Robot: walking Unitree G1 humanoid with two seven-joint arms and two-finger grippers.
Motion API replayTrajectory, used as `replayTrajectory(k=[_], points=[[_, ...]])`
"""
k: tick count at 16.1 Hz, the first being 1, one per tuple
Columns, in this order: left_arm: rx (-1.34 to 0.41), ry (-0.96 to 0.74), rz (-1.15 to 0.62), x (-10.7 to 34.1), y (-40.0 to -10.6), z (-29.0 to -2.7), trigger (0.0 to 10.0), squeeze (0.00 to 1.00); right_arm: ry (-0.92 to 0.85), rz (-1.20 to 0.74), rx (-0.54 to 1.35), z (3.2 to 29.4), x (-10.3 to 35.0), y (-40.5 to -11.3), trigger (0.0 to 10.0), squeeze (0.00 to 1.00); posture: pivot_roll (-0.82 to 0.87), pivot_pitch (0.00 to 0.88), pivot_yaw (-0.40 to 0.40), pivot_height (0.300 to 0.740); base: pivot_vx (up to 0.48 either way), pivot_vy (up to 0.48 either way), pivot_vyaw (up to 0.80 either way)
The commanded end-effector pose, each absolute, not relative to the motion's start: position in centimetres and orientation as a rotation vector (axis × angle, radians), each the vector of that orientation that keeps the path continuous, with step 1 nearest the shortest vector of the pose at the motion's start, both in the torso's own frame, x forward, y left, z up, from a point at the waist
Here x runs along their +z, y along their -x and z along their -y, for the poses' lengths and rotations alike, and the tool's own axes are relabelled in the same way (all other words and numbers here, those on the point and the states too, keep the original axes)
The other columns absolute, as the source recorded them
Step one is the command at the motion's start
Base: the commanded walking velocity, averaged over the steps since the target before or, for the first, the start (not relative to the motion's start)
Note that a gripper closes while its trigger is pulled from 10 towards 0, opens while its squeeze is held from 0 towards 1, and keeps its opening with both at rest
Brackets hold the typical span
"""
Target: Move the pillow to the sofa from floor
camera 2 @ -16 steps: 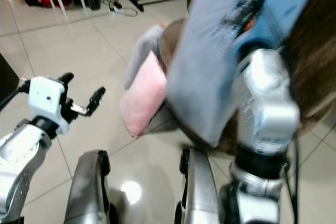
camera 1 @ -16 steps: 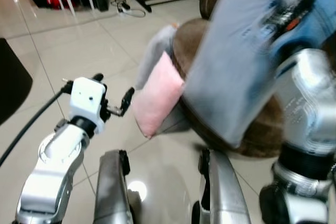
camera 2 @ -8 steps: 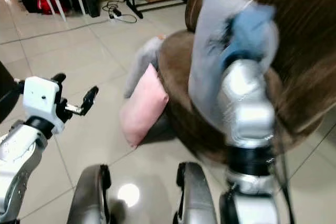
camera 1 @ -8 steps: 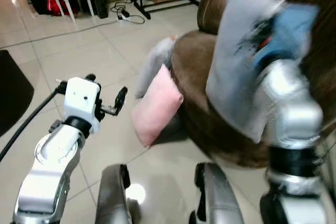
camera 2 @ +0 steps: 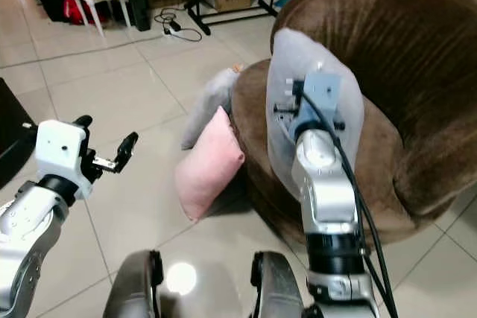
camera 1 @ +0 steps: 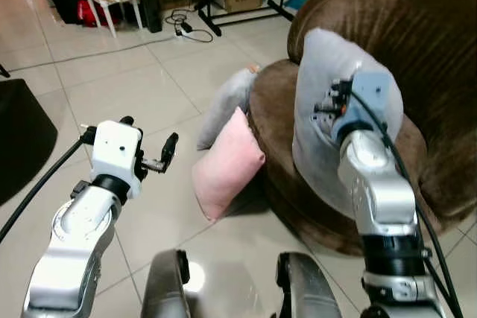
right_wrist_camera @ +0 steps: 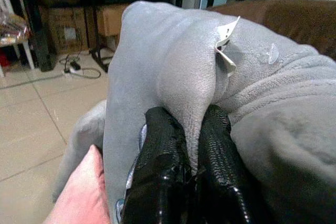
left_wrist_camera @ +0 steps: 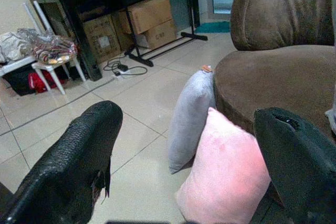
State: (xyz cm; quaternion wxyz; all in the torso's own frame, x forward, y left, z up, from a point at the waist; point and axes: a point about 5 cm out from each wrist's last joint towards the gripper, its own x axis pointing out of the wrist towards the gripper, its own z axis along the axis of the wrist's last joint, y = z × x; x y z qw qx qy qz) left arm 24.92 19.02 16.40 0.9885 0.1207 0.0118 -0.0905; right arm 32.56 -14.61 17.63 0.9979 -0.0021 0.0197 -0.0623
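On the tiled floor stands a brown sofa. The grey pillow is upright over its seat, pinched by the closed right pincer. At 9 o'clock, the left pincer hovers open near a pink pillow.

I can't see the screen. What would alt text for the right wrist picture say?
Two black fingers pinch a fold of a grey pillow with a small white tag. Behind it are a brown sofa, a tiled floor and cardboard boxes.
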Motion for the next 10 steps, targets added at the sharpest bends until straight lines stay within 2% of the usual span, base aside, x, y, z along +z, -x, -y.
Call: replayTrajectory(k=[1,10], points=[[-0.174,-0.247,-0.015,16.4,-25.1,-18.9,10.0,0.0,0.008,-0.081,-0.131,14.8,16.6,-32.2,10.0,0.0,-0.02,0.0,-0.015,0.657,0.0,0.0,0.0],[-0.157,-0.303,-0.009,15.7,-26.1,-18.1,10.0,0.0,-0.046,-0.081,-0.152,16.0,16.0,-29.6,10.0,0.0,-0.06,0.0,0.025,0.74,0.0,0.0,0.0]])
